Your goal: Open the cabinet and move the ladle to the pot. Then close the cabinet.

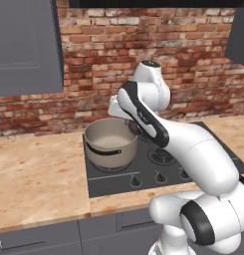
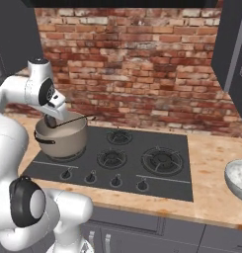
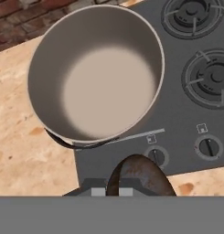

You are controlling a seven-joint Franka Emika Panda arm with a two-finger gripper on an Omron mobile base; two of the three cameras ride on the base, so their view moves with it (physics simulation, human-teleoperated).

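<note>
Holding one ladle (image 3: 140,176), jaws clamped, the gripper (image 2: 52,120) hangs over one pot (image 1: 111,143) at the stove's (image 2: 137,163) left edge; four burners, one cabinet (image 1: 25,45) partly cut off, fingertips visible.

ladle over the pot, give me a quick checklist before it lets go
1. Ladle held in the end effector: ok, its brown bowl sits right at the fingertips in the hand view and the thin handle juts out in the right base view.
2. Ladle above the pot: ok, the hand hangs over the rim in the right base view.
3. Pot free to take it: ok, its inside looks bare.
4. Pot seated on the stove: ok, upright on the near left burner.
5. Ladle bowl inside the rim line: cannot tell, it sits at the picture's bottom edge, beside the pot.
6. Cabinet doors open for closing afterwards: cannot tell.
</note>
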